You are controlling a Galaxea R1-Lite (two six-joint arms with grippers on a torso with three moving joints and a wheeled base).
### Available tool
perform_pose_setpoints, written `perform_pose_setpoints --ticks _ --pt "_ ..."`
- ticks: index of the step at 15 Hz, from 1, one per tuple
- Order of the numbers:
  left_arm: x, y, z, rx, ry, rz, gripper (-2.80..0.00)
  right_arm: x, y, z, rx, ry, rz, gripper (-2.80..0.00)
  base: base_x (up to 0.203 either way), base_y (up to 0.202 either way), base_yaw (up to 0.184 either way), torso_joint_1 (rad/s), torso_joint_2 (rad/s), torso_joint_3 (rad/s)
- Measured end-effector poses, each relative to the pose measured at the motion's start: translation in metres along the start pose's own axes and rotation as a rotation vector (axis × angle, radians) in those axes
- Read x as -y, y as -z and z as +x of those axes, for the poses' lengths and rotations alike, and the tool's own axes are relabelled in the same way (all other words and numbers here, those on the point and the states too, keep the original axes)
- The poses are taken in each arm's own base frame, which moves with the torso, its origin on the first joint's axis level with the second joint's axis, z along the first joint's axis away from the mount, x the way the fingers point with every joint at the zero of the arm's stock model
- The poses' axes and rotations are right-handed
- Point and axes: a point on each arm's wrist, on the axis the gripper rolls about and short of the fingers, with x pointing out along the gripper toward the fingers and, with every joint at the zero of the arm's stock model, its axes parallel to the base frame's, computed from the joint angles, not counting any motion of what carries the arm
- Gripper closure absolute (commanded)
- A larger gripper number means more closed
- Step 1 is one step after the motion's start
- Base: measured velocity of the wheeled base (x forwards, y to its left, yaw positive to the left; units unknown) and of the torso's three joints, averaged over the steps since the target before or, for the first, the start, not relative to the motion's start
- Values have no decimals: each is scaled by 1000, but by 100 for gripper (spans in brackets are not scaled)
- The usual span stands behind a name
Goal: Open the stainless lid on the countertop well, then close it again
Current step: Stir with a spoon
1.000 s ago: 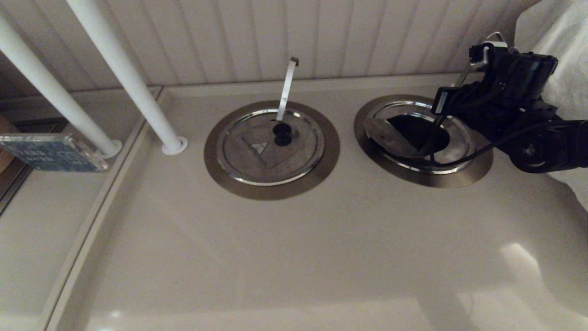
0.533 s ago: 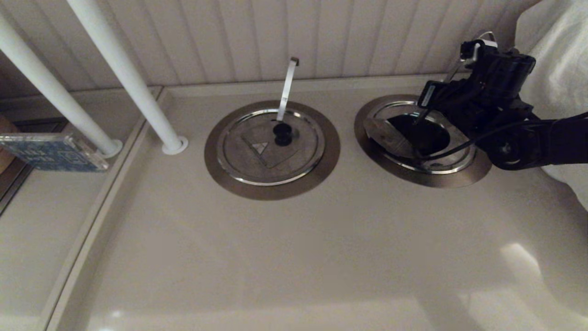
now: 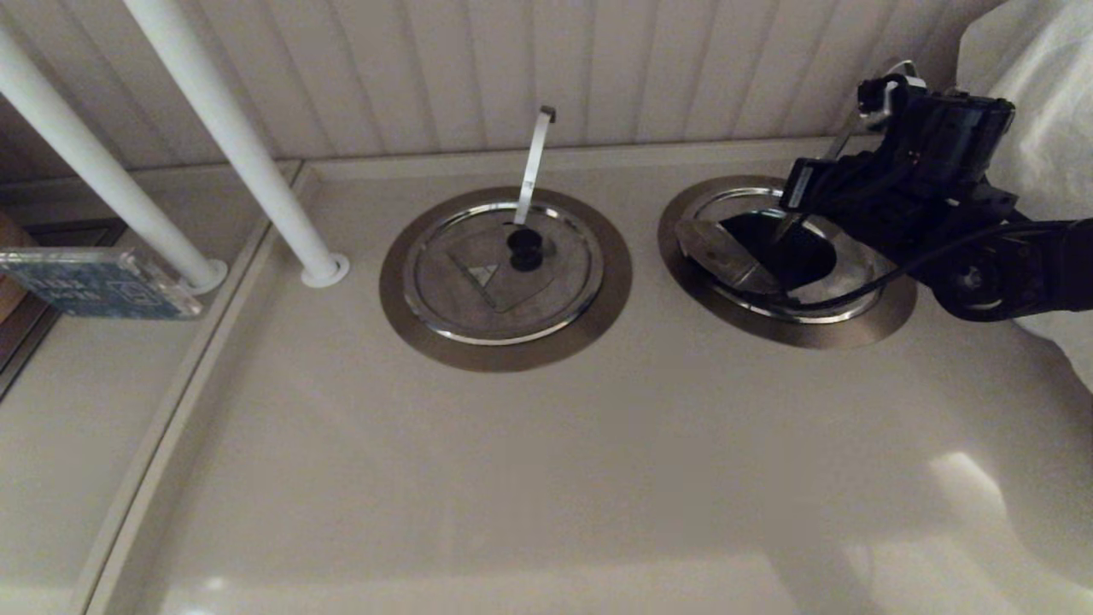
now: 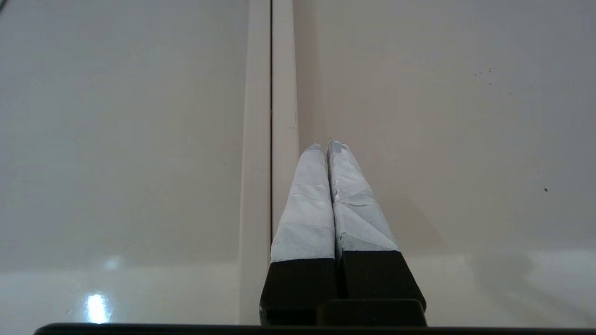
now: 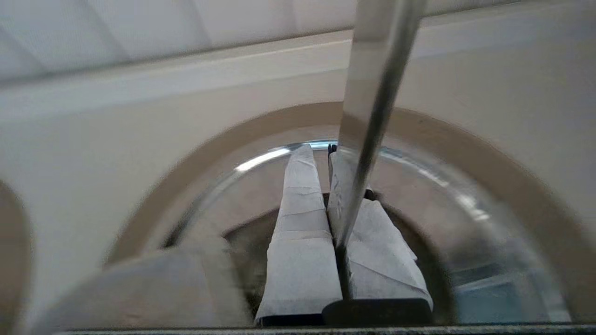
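Observation:
At the right of the head view lies the countertop well (image 3: 854,331), with a bronze-grey collar and a shiny inner rim. The stainless lid (image 3: 716,246) is tilted up at the well's left side, and a dark opening (image 3: 781,252) shows beside it. Its knob is hidden. My right gripper (image 3: 790,224) reaches over the well. In the right wrist view the right gripper (image 5: 319,156) is shut on the lid's flat steel strip (image 5: 372,93), which runs up between the fingers. The lid (image 5: 139,293) shows there as a blurred grey plate. My left gripper (image 4: 324,145) is shut and empty over a counter seam.
A twin lid (image 3: 504,273) with a black knob (image 3: 524,248) and a near-upright strip (image 3: 534,162) sits shut in the centre well. Two white poles (image 3: 248,162) stand at the left, by a blue case (image 3: 94,282). White cloth (image 3: 1042,85) hangs at the right, the panelled wall behind.
My right gripper swung left and back along the strip, then eased slightly right. The tilted lid shifted a little and looks narrower. The twin lid did not move.

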Motion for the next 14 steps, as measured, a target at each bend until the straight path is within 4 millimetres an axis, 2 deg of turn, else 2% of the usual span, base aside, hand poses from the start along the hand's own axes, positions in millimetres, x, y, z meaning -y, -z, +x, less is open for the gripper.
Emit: perform_pose_setpoints --ticks 3,6,8,11,14 --pt "0 0 0 0 0 0 0 24 -4 5 11 45 -69 0 0 0 0 0 0 0" --pt "0 0 0 0 0 1 0 28 -6 10 27 61 -61 0 0 0 0 0 0 0" --pt "0 0 0 0 0 0 0 24 -10 12 49 58 1 0 0 0 0 0 0 0" --pt "0 0 0 0 0 0 0 4 -9 10 49 10 107 0 0 0 0 0 0 0" --pt "0 0 0 0 0 1 0 -5 -9 4 32 -15 134 0 0 0 0 0 0 0"
